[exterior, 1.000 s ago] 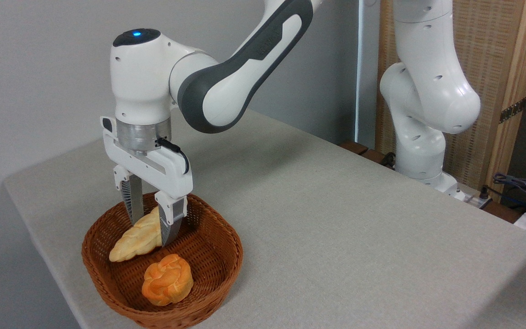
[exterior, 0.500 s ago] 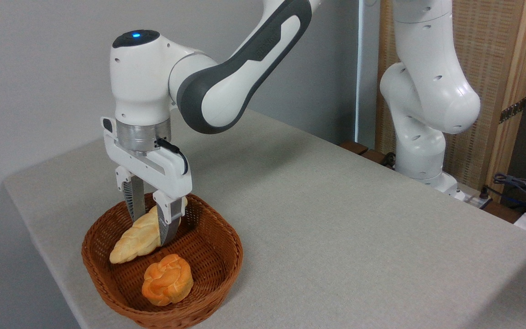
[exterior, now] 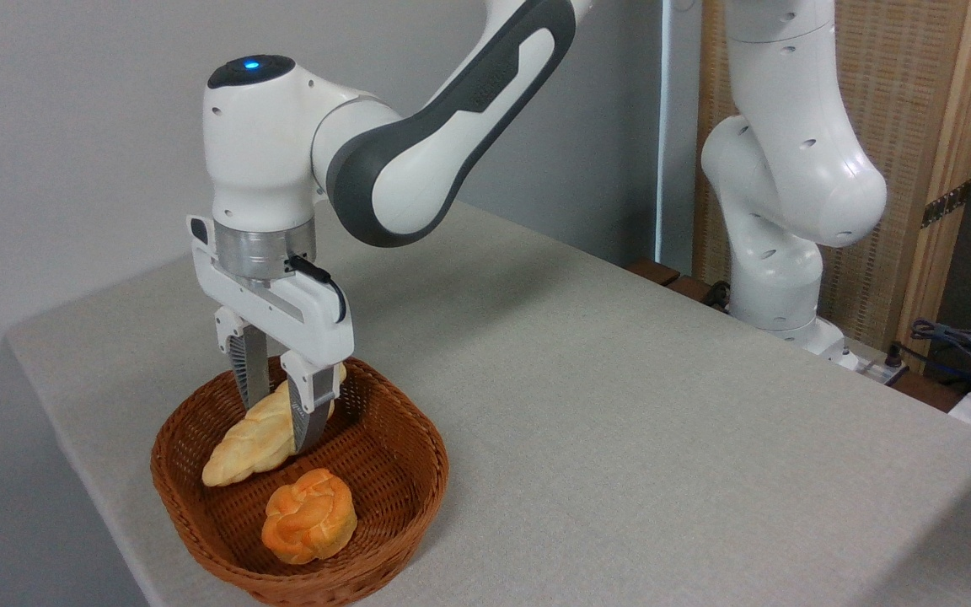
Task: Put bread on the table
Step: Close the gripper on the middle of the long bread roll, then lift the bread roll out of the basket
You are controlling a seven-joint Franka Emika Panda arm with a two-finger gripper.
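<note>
The bread [exterior: 254, 443], a long pale golden twisted loaf, lies tilted inside the brown wicker basket [exterior: 405, 438] at the table's near left corner. My gripper [exterior: 279, 421] reaches straight down into the basket and is starting to close around the loaf's upper half, one finger on each side. The loaf's lower pointed end rests near the basket's left wall. The grey-beige table [exterior: 587, 405] stretches to the right of the basket.
A small round orange knotted bun [exterior: 309, 516] sits in the basket in front of the loaf. The arm's white base [exterior: 776, 278] stands at the table's far right edge, with cables [exterior: 957, 346] beyond it.
The fingers have started to close around the loaf, and it still lies in the basket. The bun and basket have not moved.
</note>
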